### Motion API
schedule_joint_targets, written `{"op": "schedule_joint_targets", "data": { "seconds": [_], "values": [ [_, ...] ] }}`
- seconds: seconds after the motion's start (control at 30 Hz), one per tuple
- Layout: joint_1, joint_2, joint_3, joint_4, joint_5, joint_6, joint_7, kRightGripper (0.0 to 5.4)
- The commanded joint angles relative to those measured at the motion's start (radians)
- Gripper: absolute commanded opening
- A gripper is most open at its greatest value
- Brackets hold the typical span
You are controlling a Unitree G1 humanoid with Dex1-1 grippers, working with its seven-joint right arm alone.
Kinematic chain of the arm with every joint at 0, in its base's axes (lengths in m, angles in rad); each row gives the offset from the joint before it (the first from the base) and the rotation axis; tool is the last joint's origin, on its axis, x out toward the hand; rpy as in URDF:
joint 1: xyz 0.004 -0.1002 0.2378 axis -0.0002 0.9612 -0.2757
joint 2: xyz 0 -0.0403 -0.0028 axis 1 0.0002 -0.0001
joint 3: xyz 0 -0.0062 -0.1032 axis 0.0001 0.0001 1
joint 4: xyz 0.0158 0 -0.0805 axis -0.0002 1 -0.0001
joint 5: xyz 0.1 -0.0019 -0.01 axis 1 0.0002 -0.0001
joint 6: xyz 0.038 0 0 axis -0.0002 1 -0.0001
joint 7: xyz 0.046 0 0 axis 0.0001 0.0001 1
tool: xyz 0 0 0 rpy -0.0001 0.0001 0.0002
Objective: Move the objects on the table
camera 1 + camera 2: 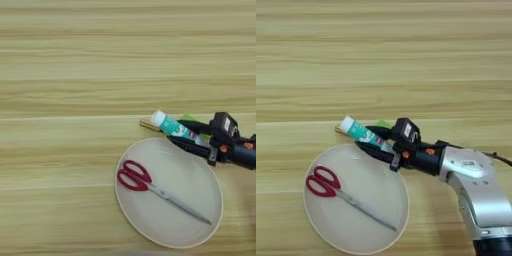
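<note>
My right gripper (365, 138) is shut on the white tube with the teal label (360, 131), one black finger on each side of its body. The tube's white cap (158, 118) points up and left, and the tube hangs over the far rim of the round beige plate (187, 172). The tube is clear of the table. Red-handled metal scissors (136, 177) lie flat in the plate, handles to the left and blades pointing down and right. The silver forearm (476, 190) comes in from the bottom right corner.
The light wooden table (75, 75) stretches wide to the left of the plate and beyond it. A small green patch (188, 118) shows just behind the upper finger. A thin black cable (496, 156) runs off the arm to the right edge.
</note>
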Motion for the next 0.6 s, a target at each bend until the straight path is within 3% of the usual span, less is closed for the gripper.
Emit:
{"op": "schedule_joint_targets", "data": {
  "seconds": [0.03,0.3,0.6],
  "values": [
    [-0.134,0.009,-0.068,0.037,0.010,0.018,-0.123,1.68],
    [-0.249,0.038,-0.098,0.166,-0.052,0.030,-0.291,1.68],
    [-0.346,-0.034,-0.107,0.374,-0.194,-0.014,-0.402,1.68]
  ]
}}
